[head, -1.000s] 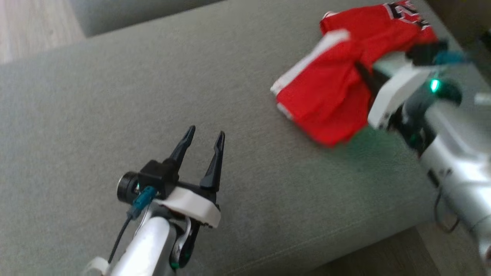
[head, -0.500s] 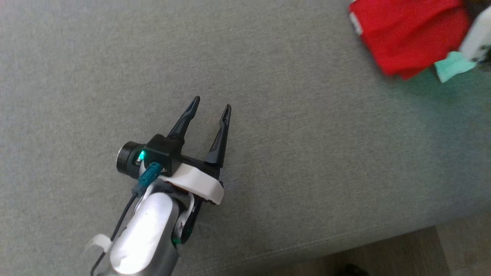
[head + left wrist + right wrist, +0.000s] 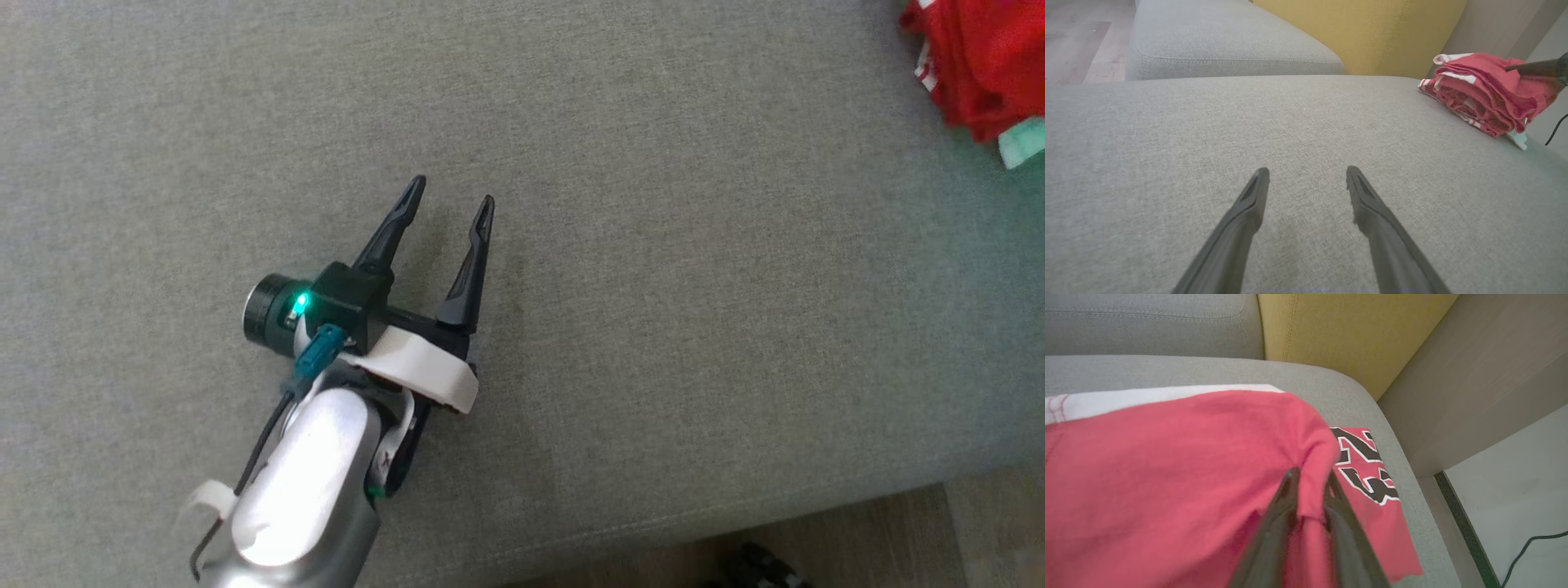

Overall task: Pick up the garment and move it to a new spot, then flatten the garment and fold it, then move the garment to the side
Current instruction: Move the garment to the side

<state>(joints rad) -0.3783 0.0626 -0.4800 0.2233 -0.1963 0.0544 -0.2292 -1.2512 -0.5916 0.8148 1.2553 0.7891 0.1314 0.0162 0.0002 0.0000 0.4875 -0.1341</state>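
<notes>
Garment [image 3: 1167,469] lies folded, its numbered end at the seat edge [image 3: 1399,473].

head: high, down onto sofa [image 3: 620,245] | wrists: low, close | shared: garment [image 3: 1486,94]

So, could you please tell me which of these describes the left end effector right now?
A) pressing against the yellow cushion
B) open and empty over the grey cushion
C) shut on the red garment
B: the left end effector has its fingers wide apart with bare grey cushion between them, and the red garment lies well away at the cushion's edge.
</notes>
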